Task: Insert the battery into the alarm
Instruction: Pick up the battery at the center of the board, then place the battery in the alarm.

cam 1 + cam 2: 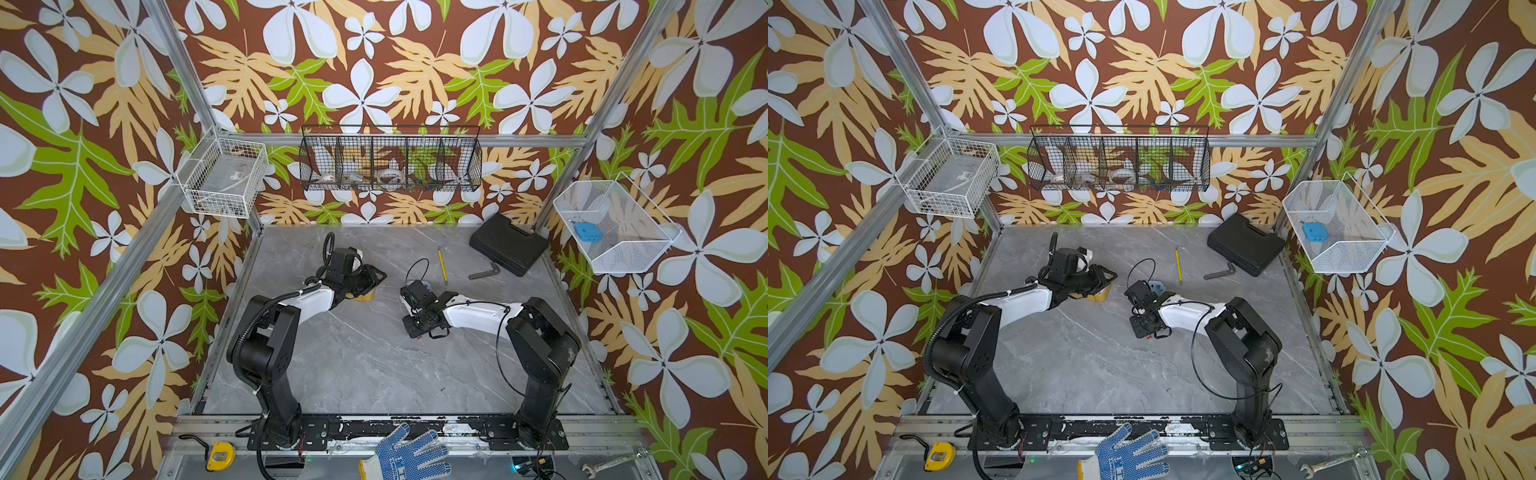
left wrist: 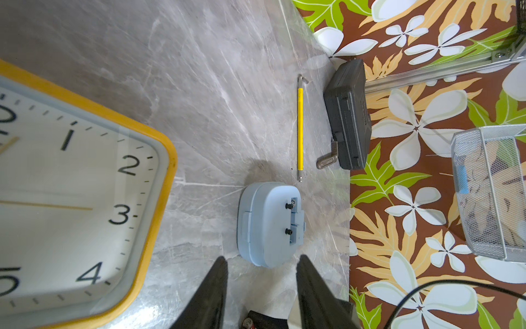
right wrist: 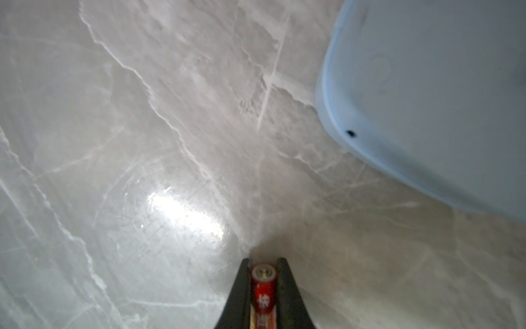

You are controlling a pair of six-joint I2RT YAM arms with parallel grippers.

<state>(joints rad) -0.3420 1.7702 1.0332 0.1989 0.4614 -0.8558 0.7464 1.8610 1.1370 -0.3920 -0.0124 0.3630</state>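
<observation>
At the near edge, on the metal rail in front of the arm bases, lie a blue-dotted work glove (image 1: 407, 455), a yellow tape measure (image 1: 220, 456) to its left and a wrench (image 1: 611, 462) at the far right end. Farther in, on the grey marbled tabletop (image 1: 353, 365), the two arms reach toward the middle. The right gripper (image 3: 263, 260), right of centre, is clenched on the red battery (image 3: 263, 287), which lies lengthwise between its fingers with the metal end at the tips, low over the tabletop. Just beyond it sits a light-blue case (image 2: 267, 225) with two dark screws on top. The left gripper (image 2: 262, 257), left of centre, points at that case with its fingers apart and nothing between them. The yellow-framed alarm clock (image 2: 85, 199) sits right beside and partly under this gripper, and in both top views only its yellow edge (image 1: 368, 295) shows. Farther back on the right lie a yellow hex key (image 1: 442, 266), a grey L-shaped key (image 1: 484, 272) and, in the far right corner, a closed black case (image 1: 509, 245). On the walls hang a white wire basket (image 1: 224, 178) at left, a black wire basket (image 1: 390, 126) on the far wall, and a white mesh basket (image 1: 615, 249) at right holding a small blue item (image 1: 587, 232).
</observation>
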